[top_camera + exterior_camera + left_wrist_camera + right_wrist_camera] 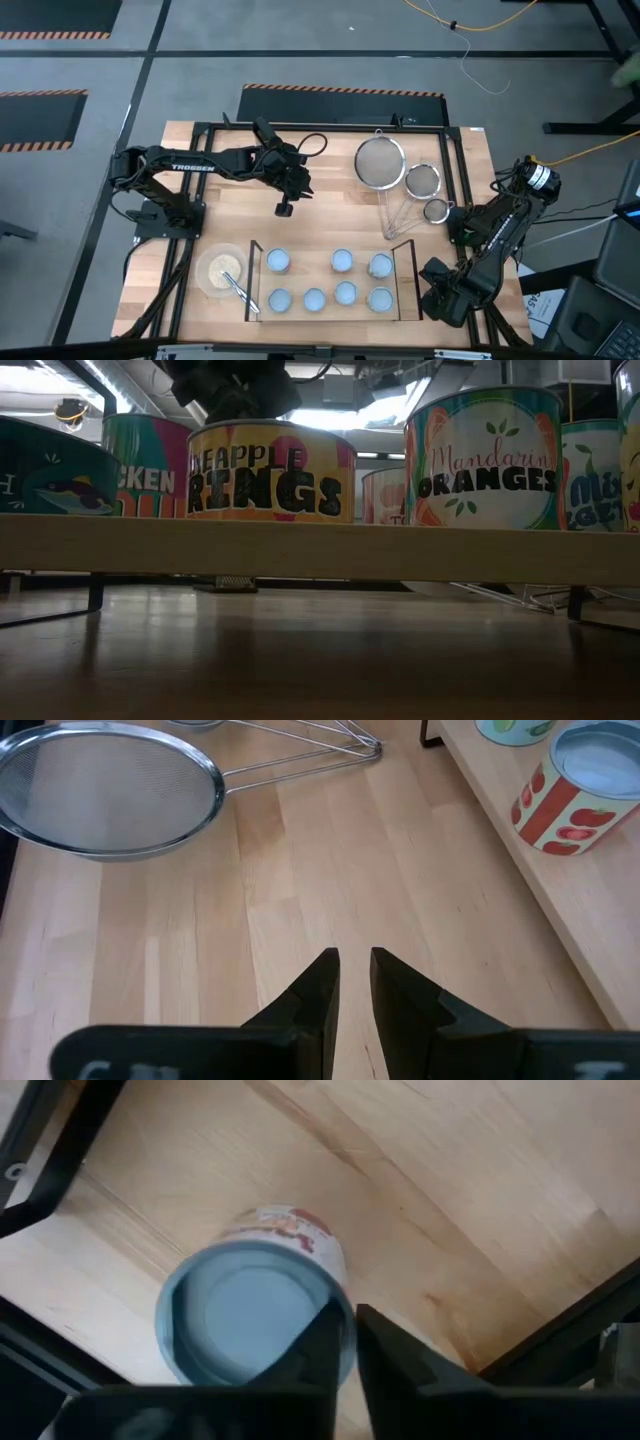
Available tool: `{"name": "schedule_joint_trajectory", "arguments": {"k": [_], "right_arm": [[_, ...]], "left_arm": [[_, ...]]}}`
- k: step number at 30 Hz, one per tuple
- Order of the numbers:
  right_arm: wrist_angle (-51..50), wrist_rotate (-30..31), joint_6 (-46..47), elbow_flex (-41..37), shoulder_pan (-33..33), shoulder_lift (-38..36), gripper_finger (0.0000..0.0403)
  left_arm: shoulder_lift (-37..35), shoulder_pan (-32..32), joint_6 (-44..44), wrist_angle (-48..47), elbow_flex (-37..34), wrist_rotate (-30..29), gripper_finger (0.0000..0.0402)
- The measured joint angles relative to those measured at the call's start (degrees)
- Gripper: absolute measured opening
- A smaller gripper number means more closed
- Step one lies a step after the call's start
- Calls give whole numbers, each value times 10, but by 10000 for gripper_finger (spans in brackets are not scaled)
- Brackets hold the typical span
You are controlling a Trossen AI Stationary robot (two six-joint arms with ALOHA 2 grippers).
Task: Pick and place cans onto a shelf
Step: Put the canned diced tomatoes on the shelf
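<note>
Several cans with pale blue tops stand upright in two rows on the low light-wood shelf near the table's front edge. In the low view their labels show, among them pineapple rings and mandarin oranges. My left gripper is shut and empty above bare tabletop, just beyond the shelf's far side; the left wrist view shows a red-labelled can on the shelf. My right gripper is shut, beside the shelf's right end; its wrist view looks down on one can.
Three wire-mesh strainers lie at the far right of the table, their handles toward the shelf. A pale bowl with a utensil stands left of the shelf. A black metal frame borders the table. Bare wood lies between my left gripper and the strainers.
</note>
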Motion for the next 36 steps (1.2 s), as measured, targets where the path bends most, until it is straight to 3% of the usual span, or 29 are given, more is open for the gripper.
{"name": "schedule_joint_trajectory", "arguments": {"k": [4, 14, 23, 30, 36], "right_arm": [[-1, 0, -1, 0, 0, -1, 13], [-36, -32, -13, -1, -5, -25, 16], [-129, -44, -29, -1, -14, -114, 17], [-250, -47, -92, -1, -75, -213, 17], [-329, -1, -189, -1, -164, -284, 17]], "left_arm": [[0, 0, 0, 0, 0, 0, 54], [0, 0, 0, -1, 0, 0, 54], [0, 0, 0, -1, 0, 0, 54], [0, 0, 0, -1, 0, 0, 54], [0, 0, 0, -1, 0, 0, 54]]}}
